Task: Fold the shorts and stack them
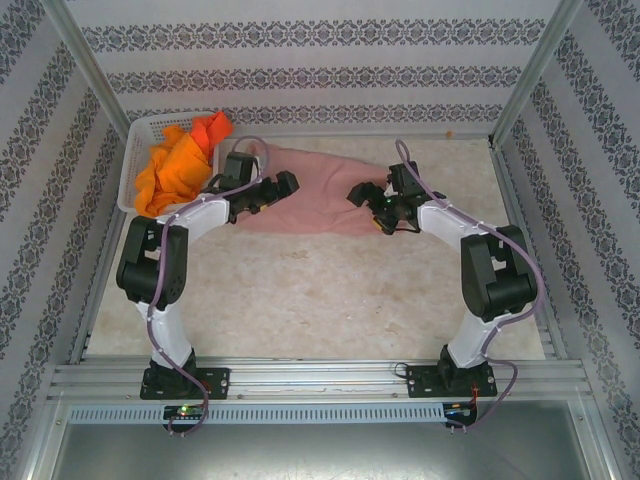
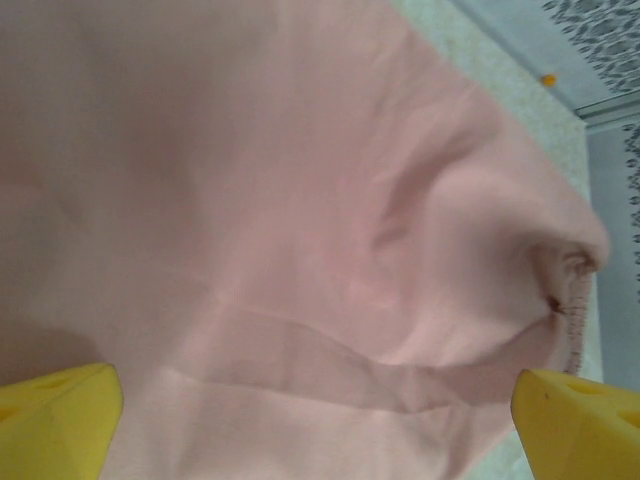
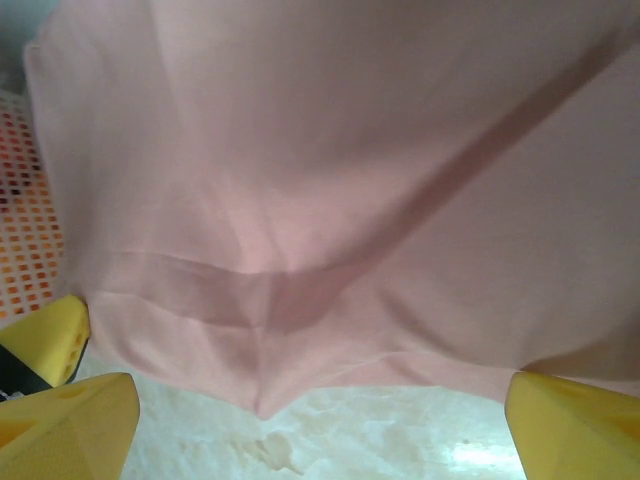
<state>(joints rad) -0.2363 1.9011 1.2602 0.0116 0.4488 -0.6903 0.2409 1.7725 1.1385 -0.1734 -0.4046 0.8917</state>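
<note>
The dusty pink shorts (image 1: 320,190) lie spread flat on the table, toward the back middle. Bright orange shorts (image 1: 178,165) are heaped in the white basket (image 1: 135,150) at the back left. My left gripper (image 1: 283,188) hovers over the left part of the pink pair, jaws wide open. In the left wrist view the pink cloth (image 2: 300,230) shows wrinkled between the yellow fingertips (image 2: 55,420), nothing gripped. My right gripper (image 1: 360,195) is open over the right part. In the right wrist view the cloth's near hem (image 3: 330,330) lies just beyond my open right gripper (image 3: 320,425).
The basket (image 3: 30,220) shows orange through its holes at the left of the right wrist view. A small orange speck (image 1: 452,131) lies by the back wall. Patterned walls and metal posts enclose the table. Bare tabletop (image 1: 330,300) stretches in front of the shorts.
</note>
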